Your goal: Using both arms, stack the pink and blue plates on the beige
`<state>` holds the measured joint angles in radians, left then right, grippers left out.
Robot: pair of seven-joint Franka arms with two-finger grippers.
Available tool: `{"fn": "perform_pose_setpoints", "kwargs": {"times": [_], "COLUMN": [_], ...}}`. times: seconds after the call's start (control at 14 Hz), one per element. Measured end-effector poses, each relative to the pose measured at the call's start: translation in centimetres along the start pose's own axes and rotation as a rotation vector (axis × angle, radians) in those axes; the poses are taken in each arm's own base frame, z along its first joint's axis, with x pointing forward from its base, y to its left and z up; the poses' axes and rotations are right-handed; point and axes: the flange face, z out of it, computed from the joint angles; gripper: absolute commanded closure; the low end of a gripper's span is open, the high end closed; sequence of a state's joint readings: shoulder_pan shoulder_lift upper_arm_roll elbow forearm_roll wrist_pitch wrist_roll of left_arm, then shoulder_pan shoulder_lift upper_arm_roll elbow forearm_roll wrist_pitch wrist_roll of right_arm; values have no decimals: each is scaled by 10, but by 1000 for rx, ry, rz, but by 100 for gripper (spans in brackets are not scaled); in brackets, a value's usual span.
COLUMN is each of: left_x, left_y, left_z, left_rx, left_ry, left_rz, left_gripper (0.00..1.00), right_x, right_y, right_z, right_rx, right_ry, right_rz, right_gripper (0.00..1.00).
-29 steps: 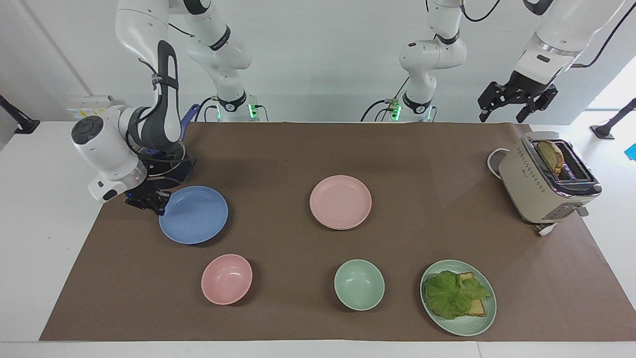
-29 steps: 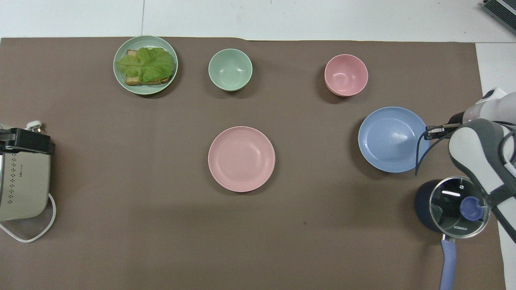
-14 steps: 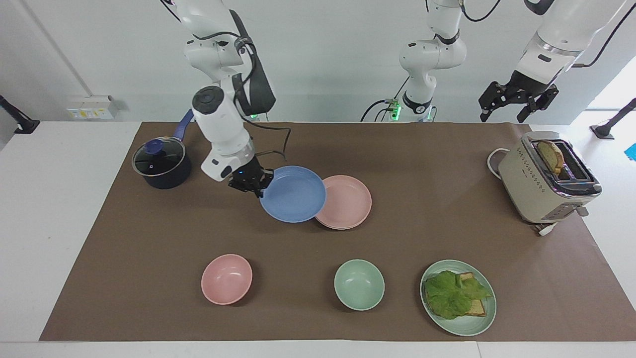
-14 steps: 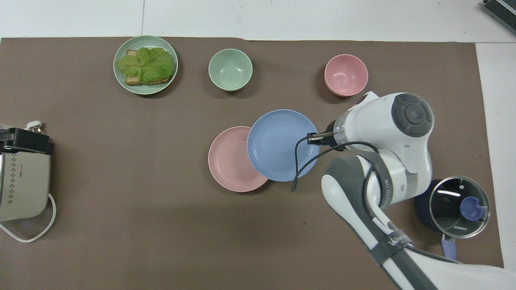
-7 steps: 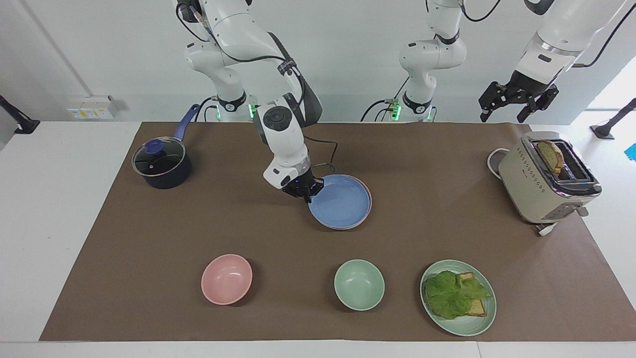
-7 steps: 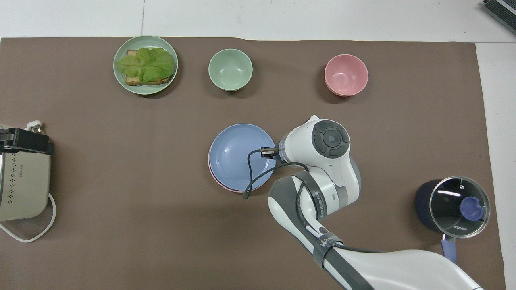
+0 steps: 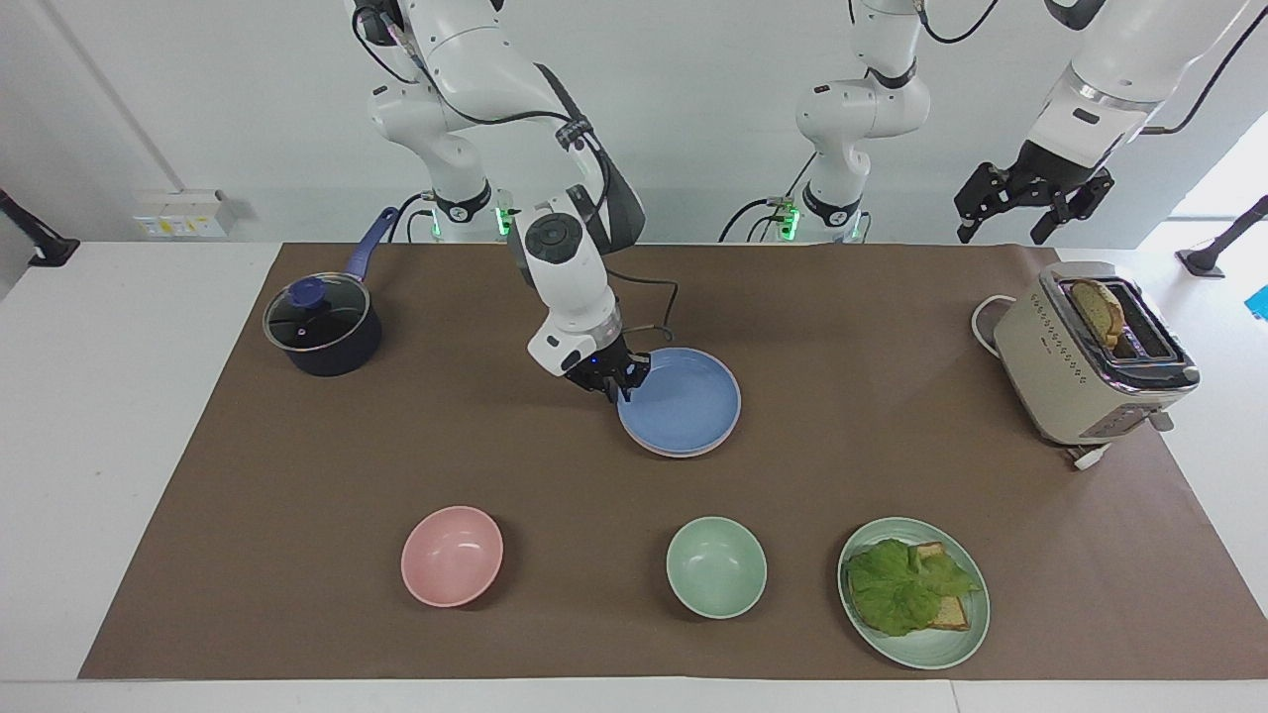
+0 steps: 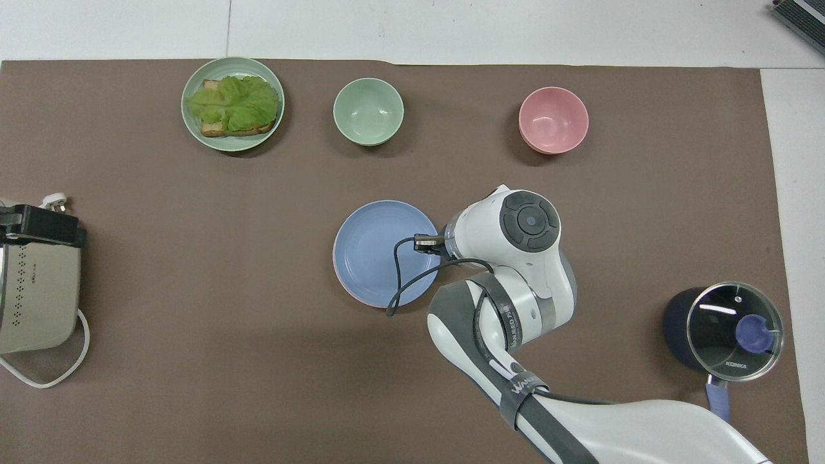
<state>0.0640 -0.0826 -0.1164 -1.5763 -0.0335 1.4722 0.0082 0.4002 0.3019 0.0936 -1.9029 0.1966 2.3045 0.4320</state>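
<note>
The blue plate (image 7: 684, 401) (image 8: 377, 251) lies on the pink plate (image 7: 674, 455) (image 8: 349, 292) in the middle of the brown mat, and only a thin pink rim shows under it. My right gripper (image 7: 612, 384) is low at the blue plate's rim, on the side toward the right arm's end; in the overhead view its wrist covers it. My left gripper (image 7: 1030, 213) hangs open and waits high over the table's edge near the toaster. No beige plate shows in either view.
A dark lidded pot (image 7: 322, 327) stands toward the right arm's end. Farther from the robots sit a pink bowl (image 7: 452, 555), a green bowl (image 7: 715, 566) and a green plate with lettuce and bread (image 7: 913, 591). A toaster (image 7: 1090, 356) stands at the left arm's end.
My right arm carried the blue plate from the pot's side to the middle and lowered it flat onto the pink plate. The left arm has not moved.
</note>
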Motion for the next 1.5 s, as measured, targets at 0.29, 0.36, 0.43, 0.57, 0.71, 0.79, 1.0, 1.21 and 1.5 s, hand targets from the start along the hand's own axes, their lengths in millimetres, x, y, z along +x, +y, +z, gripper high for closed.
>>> {"fn": "perform_pose_setpoints", "kwargs": {"times": [0.29,0.36,0.43,0.57,0.71,0.79,1.0,1.21,1.5], "left_x": [0,0,0,0,0,0,0,0,0], "left_y": [0,0,0,0,0,0,0,0,0], "left_z": [0,0,0,0,0,0,0,0,0], "left_rx": [0,0,0,0,0,0,0,0,0], "left_ry": [0,0,0,0,0,0,0,0,0], "left_rz": [0,0,0,0,0,0,0,0,0], "left_gripper": [0,0,0,0,0,0,0,0,0], "right_x": [32,39,42,43,40,38,29,22,18], "right_y": [62,90,117,159,183,191,207,210,207], "right_z": [-86,-108,-129,-169,-212,-234,-301,-338,-344], "right_rx": [10,3,-13,-78,-137,-147,-159,-212,-234], "right_ry": [51,56,58,66,70,69,50,51,30], "right_rz": [112,146,176,203,222,235,261,253,221], "right_gripper": [0,0,0,0,0,0,0,0,0]}}
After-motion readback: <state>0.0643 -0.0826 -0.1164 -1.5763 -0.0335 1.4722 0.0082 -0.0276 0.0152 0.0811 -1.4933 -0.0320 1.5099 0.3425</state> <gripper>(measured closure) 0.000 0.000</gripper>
